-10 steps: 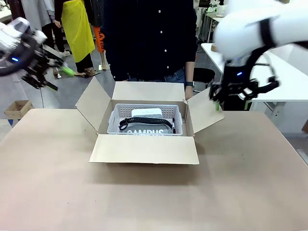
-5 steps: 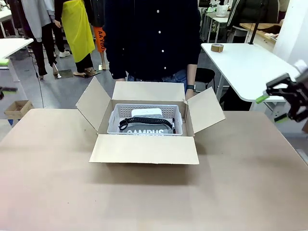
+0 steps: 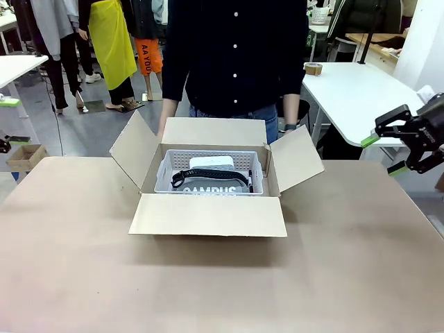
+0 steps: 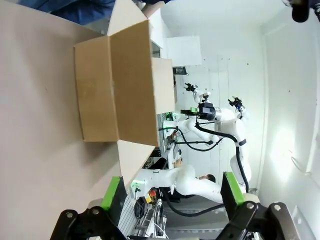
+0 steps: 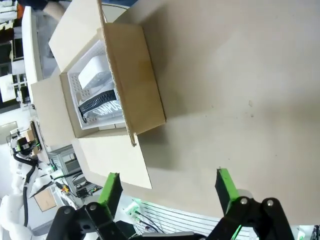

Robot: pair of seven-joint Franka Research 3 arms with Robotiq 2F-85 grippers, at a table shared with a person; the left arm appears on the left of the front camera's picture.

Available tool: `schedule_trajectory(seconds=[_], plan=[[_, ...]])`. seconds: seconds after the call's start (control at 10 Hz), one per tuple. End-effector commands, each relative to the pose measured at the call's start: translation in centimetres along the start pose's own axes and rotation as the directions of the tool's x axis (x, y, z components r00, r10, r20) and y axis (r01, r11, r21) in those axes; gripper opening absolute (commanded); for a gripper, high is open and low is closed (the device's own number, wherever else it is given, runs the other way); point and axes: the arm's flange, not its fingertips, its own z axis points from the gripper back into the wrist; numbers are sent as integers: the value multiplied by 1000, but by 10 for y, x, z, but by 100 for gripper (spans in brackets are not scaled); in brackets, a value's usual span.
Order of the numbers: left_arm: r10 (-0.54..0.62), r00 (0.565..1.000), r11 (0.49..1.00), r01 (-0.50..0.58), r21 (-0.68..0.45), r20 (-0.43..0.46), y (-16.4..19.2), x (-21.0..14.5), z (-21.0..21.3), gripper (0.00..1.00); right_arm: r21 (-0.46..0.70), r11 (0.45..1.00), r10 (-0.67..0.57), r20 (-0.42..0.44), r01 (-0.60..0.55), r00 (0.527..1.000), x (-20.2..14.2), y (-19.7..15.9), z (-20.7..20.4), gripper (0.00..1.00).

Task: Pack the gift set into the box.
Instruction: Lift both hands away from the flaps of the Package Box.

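Note:
The big brown carton (image 3: pixel 208 215) stands mid-table with all four flaps spread open. Inside sits the white perforated basket (image 3: pixel 208 157), holding the grey CAMPUS item (image 3: pixel 211 189), a black strap (image 3: pixel 208 175) and a small white box (image 3: pixel 211 162). My right gripper (image 3: pixel 383 154) hangs open, well right of the carton and above the table's right edge. My left gripper (image 3: pixel 5 123) pokes in at the far left edge, open. The right wrist view looks down on the carton (image 5: pixel 135 75) and basket (image 5: pixel 75 82) beyond open fingers (image 5: pixel 111 187). In the left wrist view the carton's side (image 4: pixel 120 90) lies beyond open fingers (image 4: pixel 111 192).
A person in a dark shirt (image 3: pixel 232 55) stands right behind the carton, one hand (image 3: pixel 161 128) by the back left flap. A small brown box (image 3: pixel 24 156) sits on the floor at left. A white table (image 3: pixel 347 90) with a tape roll (image 3: pixel 313 69) stands back right.
Both grippers have pulled away from the carton, the right one from beside the right flap out to the right edge, the left one off to the left. The person has shifted slightly right.

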Motion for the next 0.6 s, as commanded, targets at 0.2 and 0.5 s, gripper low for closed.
schedule_trajectory(seconds=[0.2, 0.5], plan=[[1, 1000, 1000, -1, -15, 0, 0, -9, -2, 100, -14, 1000, -22, -5, 22, 1000, 1, -8, 8, 100], [1, 1000, 1000, -1, -15, 0, 0, -9, -2, 100, -14, 1000, -22, -5, 22, 1000, 1, -8, 8, 100]])
